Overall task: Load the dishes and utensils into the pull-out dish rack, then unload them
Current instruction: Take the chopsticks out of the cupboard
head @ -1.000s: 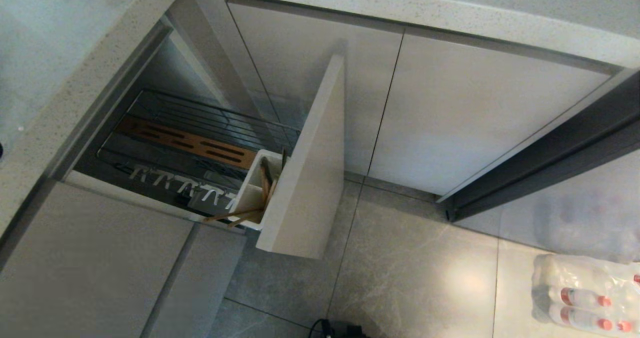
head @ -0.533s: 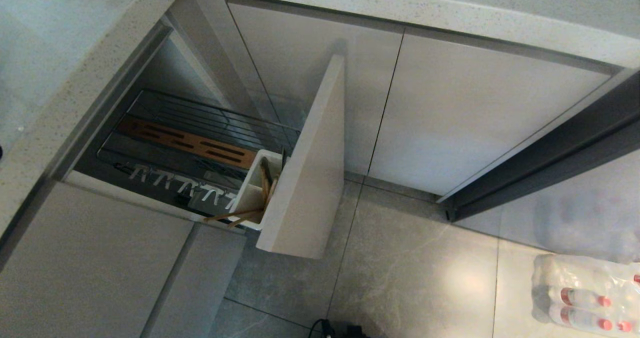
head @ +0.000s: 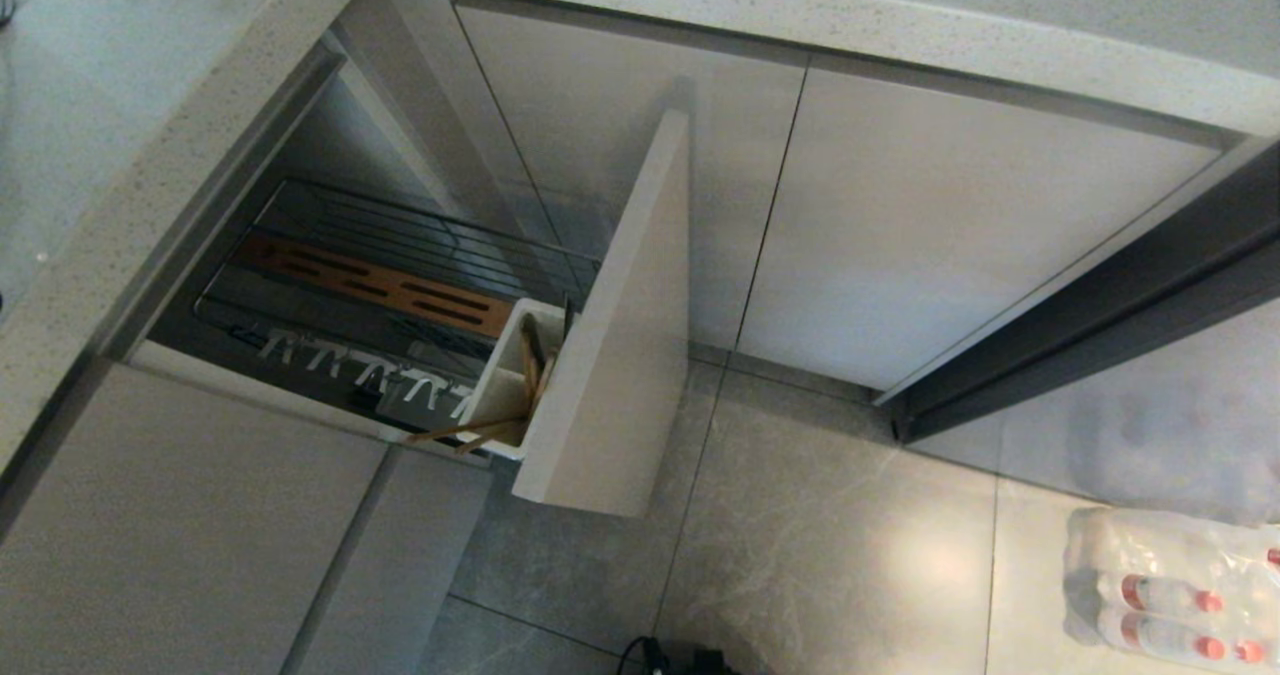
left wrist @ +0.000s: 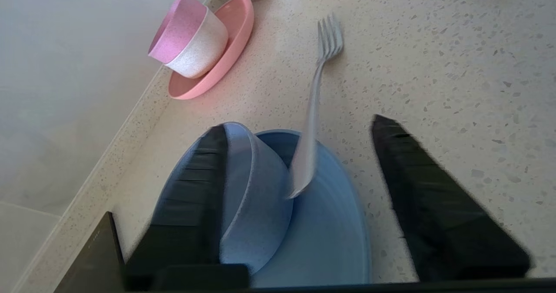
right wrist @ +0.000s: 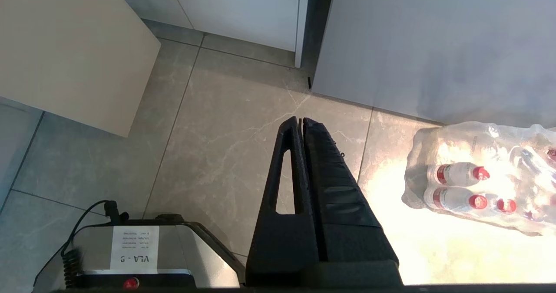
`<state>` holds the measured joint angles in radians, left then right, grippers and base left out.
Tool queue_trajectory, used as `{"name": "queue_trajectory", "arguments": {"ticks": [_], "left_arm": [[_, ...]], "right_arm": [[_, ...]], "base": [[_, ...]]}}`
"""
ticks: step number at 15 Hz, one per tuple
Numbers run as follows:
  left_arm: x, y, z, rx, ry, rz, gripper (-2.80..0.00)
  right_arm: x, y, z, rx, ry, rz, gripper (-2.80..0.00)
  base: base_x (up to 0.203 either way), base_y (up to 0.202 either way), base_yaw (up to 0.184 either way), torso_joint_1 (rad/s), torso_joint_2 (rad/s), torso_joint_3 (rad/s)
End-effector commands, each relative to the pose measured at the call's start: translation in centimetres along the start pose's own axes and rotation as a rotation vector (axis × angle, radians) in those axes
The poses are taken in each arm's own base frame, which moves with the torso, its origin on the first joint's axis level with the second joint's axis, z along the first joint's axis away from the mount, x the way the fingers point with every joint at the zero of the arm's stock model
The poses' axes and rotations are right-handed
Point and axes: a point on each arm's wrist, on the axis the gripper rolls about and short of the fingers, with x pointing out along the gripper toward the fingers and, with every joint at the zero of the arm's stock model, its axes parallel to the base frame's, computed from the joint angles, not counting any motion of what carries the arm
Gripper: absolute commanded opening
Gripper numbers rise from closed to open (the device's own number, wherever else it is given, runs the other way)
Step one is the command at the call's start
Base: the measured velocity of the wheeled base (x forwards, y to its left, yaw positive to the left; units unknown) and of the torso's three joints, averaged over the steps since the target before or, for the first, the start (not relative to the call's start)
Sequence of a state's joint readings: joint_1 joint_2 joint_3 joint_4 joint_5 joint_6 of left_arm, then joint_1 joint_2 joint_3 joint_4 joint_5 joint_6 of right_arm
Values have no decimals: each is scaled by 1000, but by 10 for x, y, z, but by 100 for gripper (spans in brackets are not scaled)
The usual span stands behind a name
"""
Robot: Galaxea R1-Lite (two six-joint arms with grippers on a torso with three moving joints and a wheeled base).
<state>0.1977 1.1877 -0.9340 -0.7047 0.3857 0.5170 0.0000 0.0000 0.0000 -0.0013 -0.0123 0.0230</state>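
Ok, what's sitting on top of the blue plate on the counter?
A blue bowl sits tilted on the blue plate, and the fork handle's end lies over them. The left finger covers part of the bowl.

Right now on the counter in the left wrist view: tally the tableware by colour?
Blue: 2, bowl and plate
Pink: 2, cup and dish
Silver: 1, fork
Total: 5

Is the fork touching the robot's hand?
Apart. In the left wrist view the fork lies between the open jaws of the left gripper, clear gaps on both sides, its handle over the blue plate.
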Motion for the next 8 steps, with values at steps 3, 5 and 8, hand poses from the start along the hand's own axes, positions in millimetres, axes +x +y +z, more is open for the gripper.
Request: {"name": "queue_trajectory", "arguments": {"ticks": [3,5,8], "left_arm": [[-1,2,2,-1,-7,7,0],[-2,2,2,-2,-10,9,0],[-4,3,3,-3,-13,9,0]], "right_arm": [[0,0,0,0,1,0,-280],[0,0,0,0,0,0,-280],[0,0,0,0,1,0,-280]], "base": [[0,0,0,0,0,0],[0,0,0,0,0,0],[0,0,0,0,0,0]]}}
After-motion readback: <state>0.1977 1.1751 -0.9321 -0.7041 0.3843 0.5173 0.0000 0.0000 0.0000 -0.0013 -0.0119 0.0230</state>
